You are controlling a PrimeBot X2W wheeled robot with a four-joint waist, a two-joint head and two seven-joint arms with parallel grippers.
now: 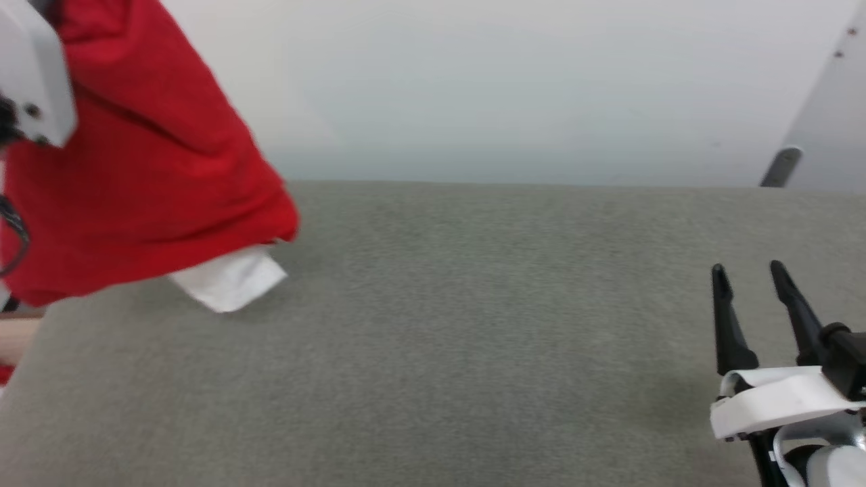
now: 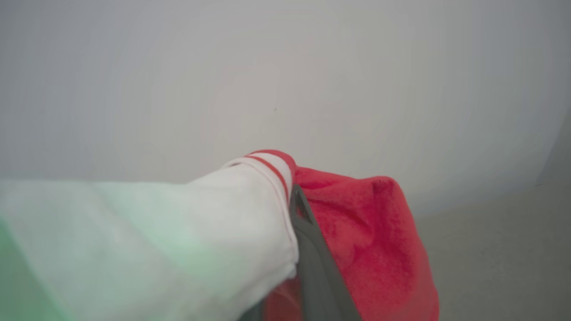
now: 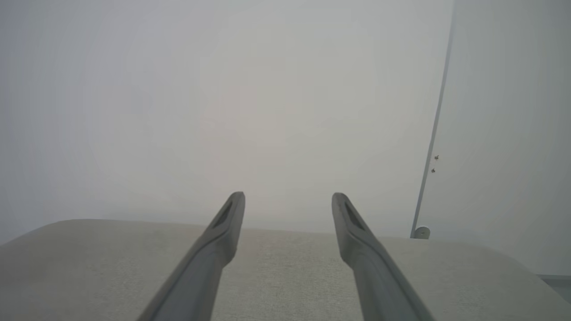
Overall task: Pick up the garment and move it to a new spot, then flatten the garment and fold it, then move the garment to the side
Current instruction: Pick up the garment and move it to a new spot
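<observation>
The garment (image 1: 142, 169), red with a white sleeve hanging at its lower edge, dangles at the upper left of the head view, lifted over the left end of the grey cushioned surface (image 1: 473, 325). In the left wrist view the red cloth and a white sleeve with red stripe trim (image 2: 250, 209) bunch around one dark finger (image 2: 312, 249); my left gripper (image 2: 296, 196) is shut on the garment. My right gripper (image 1: 747, 274) stands open at the lower right over the cushion, far from the garment, with nothing between its fingers (image 3: 232, 218).
A pale wall (image 1: 507, 81) runs behind the cushion's far edge. A door panel with a small stopper (image 1: 781, 166) stands at the far right. The cushion's left edge drops off at the lower left.
</observation>
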